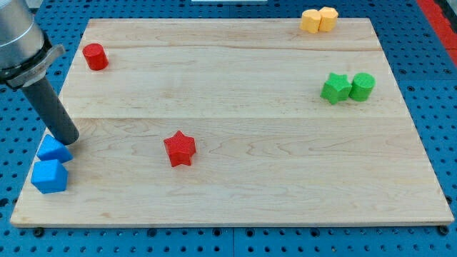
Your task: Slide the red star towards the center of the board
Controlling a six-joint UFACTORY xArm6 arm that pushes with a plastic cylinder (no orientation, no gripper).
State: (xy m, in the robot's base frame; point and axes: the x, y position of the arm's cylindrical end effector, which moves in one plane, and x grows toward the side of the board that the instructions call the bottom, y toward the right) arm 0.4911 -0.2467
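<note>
On the wooden board (235, 86), my tip (69, 140) touches a blue block (53, 149)

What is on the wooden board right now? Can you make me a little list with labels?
board: light wooden board
red star: left of the middle, toward the view's bottom
red cylinder: top left
green star: on the right, touching the green cylinder
yellow blocks: two together at the top edge, shapes unclear
blue blocks: one above another, bottom left
my tip: at the upper blue block's top right edge, far left of the red star
</note>
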